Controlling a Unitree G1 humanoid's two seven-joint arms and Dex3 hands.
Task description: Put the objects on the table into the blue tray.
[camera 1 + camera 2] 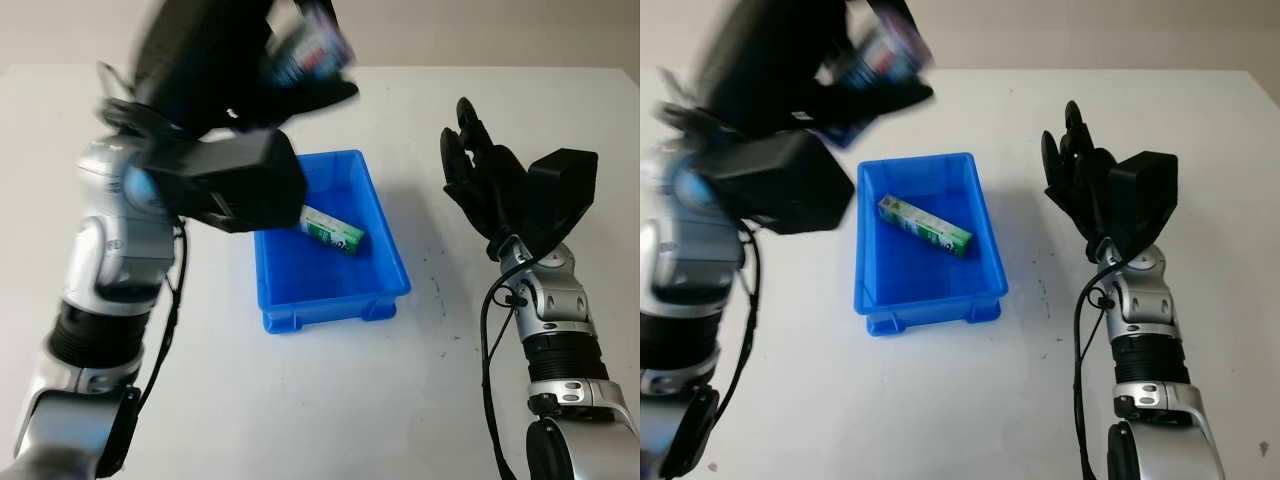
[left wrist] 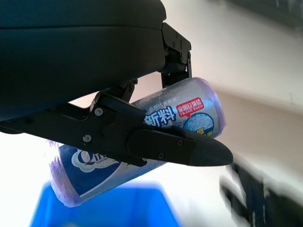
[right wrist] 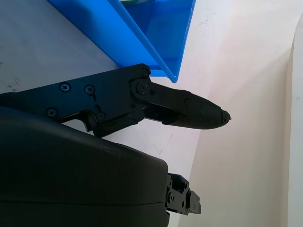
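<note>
My left hand (image 1: 300, 75) is raised above the far left corner of the blue tray (image 1: 385, 240) and is shut on a blue and white packet with printed labels (image 2: 142, 142). The same packet (image 1: 885, 50) shows between the fingers, well above the table. Inside the tray lies a green and white box (image 1: 333, 230), slanted across the bottom. My right hand (image 1: 480, 170) stands open over the table to the right of the tray, holding nothing.
The white table (image 1: 330, 400) stretches around the tray on all sides. A corner of the tray (image 3: 156, 42) sits close beside my right hand.
</note>
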